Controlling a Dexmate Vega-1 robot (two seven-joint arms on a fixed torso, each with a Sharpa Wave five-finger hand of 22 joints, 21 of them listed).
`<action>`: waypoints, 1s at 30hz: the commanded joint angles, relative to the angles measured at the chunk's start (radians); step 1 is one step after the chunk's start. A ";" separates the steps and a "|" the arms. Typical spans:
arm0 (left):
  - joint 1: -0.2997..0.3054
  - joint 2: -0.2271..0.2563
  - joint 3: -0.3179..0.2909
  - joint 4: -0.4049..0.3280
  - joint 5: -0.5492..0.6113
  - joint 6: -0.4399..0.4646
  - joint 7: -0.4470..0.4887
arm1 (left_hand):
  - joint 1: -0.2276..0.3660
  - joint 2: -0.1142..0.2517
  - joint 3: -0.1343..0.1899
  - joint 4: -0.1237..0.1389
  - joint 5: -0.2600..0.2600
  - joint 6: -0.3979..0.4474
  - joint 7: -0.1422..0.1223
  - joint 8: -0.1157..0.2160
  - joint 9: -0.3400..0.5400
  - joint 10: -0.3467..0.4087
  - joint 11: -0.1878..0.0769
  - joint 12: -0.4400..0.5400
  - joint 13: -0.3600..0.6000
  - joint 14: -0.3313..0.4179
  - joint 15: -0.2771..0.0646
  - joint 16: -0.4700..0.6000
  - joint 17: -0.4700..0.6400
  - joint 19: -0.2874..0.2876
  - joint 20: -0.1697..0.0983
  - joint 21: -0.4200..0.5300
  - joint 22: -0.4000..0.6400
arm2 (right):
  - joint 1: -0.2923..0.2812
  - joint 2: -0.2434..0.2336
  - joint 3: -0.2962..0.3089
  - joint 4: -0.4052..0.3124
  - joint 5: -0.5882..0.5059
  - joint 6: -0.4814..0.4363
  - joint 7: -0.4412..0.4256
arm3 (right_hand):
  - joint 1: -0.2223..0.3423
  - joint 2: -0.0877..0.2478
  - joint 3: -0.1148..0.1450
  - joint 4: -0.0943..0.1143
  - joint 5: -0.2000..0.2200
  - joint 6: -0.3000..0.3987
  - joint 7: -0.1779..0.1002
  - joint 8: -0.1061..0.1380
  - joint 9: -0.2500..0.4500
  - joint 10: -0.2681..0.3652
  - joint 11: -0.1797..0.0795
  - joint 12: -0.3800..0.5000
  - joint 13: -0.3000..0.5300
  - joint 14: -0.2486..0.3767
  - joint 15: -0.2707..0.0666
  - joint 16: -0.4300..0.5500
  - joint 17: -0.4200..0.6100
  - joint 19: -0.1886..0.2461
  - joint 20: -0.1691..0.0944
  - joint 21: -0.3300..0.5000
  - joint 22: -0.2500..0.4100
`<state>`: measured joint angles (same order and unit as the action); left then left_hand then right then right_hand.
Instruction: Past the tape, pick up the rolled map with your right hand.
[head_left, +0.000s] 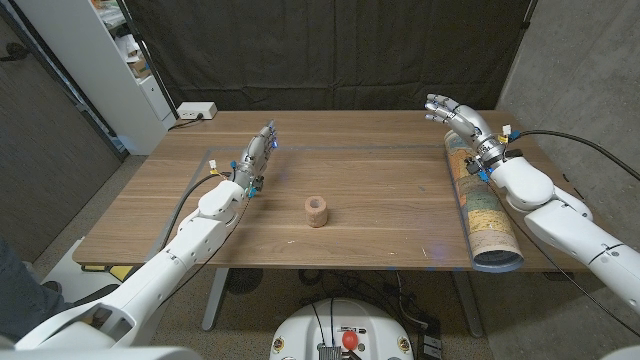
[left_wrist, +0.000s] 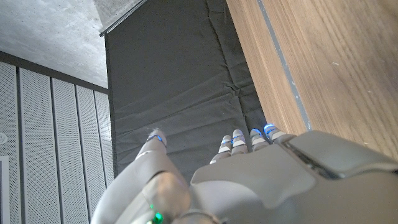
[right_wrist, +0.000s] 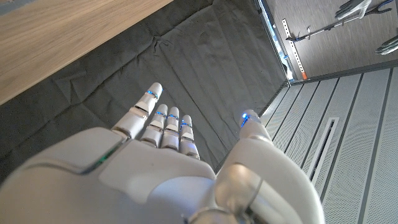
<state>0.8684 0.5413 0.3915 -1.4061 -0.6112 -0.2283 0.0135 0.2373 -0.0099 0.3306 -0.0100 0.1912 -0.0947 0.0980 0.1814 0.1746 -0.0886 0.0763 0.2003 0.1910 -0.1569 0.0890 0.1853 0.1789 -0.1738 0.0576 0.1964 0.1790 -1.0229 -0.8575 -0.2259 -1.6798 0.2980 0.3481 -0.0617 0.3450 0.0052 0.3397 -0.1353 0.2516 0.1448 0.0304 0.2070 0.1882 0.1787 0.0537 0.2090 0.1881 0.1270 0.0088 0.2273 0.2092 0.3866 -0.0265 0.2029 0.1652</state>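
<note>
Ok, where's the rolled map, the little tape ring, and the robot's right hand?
rolled map (head_left: 483, 212): head view, on the printed side of the tube, about midway along.
tape (head_left: 316, 211): head view, on the ring's brown outer wall.
right hand (head_left: 453, 114): head view, on the back of the hand, fingers apart.

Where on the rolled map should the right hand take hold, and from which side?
Around the middle of the rolled map, probably coming down from above. It is a long tube lying flat along the table's right edge, so a mid-length wrap should keep it balanced. The right hand, fingers apart and holding nothing, is at its far end.
</note>
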 joint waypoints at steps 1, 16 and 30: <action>-0.028 -0.011 0.010 0.033 0.000 -0.001 -0.017 | 0.002 0.005 0.002 -0.006 0.000 -0.001 -0.004 0.006 0.004 -0.002 -0.007 0.009 0.001 -0.005 -0.004 0.003 0.004 -0.013 0.007 -0.002 0.002 | -0.051 -0.015 0.036 -0.043 -0.034 -0.055 -0.075 | 0.000 -0.012 0.003 -0.004 0.007 0.012 0.001 0.003 0.006 0.004 0.000 0.001 0.006 0.008 0.000 -0.003 0.000 0.000 0.011 -0.007 0.004; -0.046 -0.017 0.015 0.052 -0.002 -0.005 -0.035 | 0.001 0.006 0.001 -0.008 0.000 0.000 -0.004 0.007 0.004 -0.002 -0.007 0.009 0.001 -0.006 -0.004 0.003 0.004 -0.014 0.009 -0.001 0.002 | -0.125 -0.029 0.088 -0.108 -0.085 -0.117 -0.157 | 0.007 -0.017 0.004 -0.008 0.011 0.013 -0.021 0.002 0.006 -0.001 0.019 -0.003 0.007 -0.001 0.017 -0.010 -0.001 -0.013 0.022 -0.013 0.004; -0.058 -0.022 0.017 0.080 -0.004 -0.018 -0.057 | -0.001 0.007 0.000 -0.010 0.000 0.001 -0.001 0.007 0.004 -0.003 -0.005 0.009 0.001 -0.007 -0.001 0.003 0.004 -0.016 0.003 -0.001 0.003 | -0.177 -0.038 0.121 -0.172 -0.150 -0.208 -0.221 | 0.009 -0.018 0.004 -0.007 0.012 0.013 -0.033 0.000 0.007 -0.009 0.028 -0.007 0.008 -0.012 0.029 -0.016 0.000 -0.031 0.035 -0.018 0.005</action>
<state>0.8202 0.5235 0.4064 -1.3474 -0.6119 -0.2365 -0.0255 0.2375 -0.0100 0.3280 -0.0126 0.1912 -0.0948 0.0980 0.1809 0.1746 -0.0886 0.0763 0.2003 0.1910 -0.1569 0.0890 0.1852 0.1789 -0.1685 0.0627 0.1964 0.1789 -1.1587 -0.8885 -0.1318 -1.8028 0.1944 0.2041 -0.2343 0.3506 -0.0104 0.3439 -0.1393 0.2588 0.1535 0.0032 0.2069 0.1932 0.1713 0.0754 0.2031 0.1933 0.1179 0.0324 0.2128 0.2093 0.3562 0.0038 0.1875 0.1652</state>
